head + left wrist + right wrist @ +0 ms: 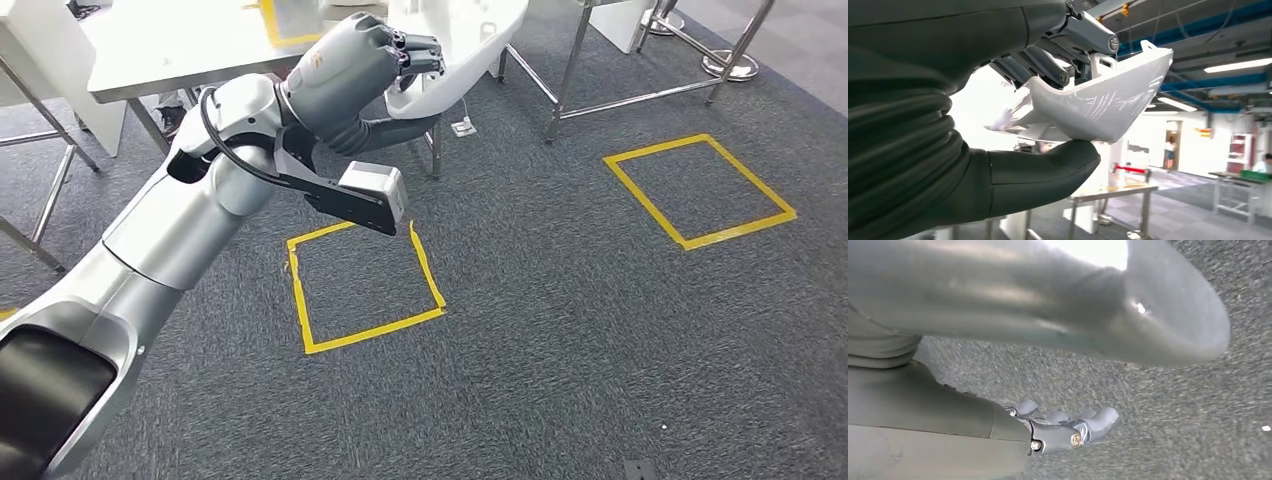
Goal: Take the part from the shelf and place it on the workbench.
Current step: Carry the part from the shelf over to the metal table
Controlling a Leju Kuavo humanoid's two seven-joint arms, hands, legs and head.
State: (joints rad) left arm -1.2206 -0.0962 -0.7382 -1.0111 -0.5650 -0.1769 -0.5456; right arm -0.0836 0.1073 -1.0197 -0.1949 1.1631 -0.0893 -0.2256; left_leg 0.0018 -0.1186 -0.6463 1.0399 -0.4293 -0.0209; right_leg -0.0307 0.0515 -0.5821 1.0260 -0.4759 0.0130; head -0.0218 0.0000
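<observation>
One white part [1098, 107], glossy moulded plastic with a curved shell body, a pointed end and a small tab on its upper edge. Held up in the air in the left robot hand [385, 70], over the near corner of a bench [170, 50] and the grey carpet [560, 320]. Clamped from two sides: thick near-black thumb [1048, 167] under the shell, lighter grey fingers [1048, 62] hooked over its rim. Seen from the head view as a white curved piece [470, 45] jutting past the fingers toward a second steel frame [600, 95].

One right robot hand [1068, 427] hanging low over the carpet, fingers open and apart from the thumb with nothing in them.

Two yellow tape squares on the floor: one [365, 285] below the left forearm, one [700, 190] well apart to the right. One small white plate [462, 127] on the carpet beside a bench leg.
</observation>
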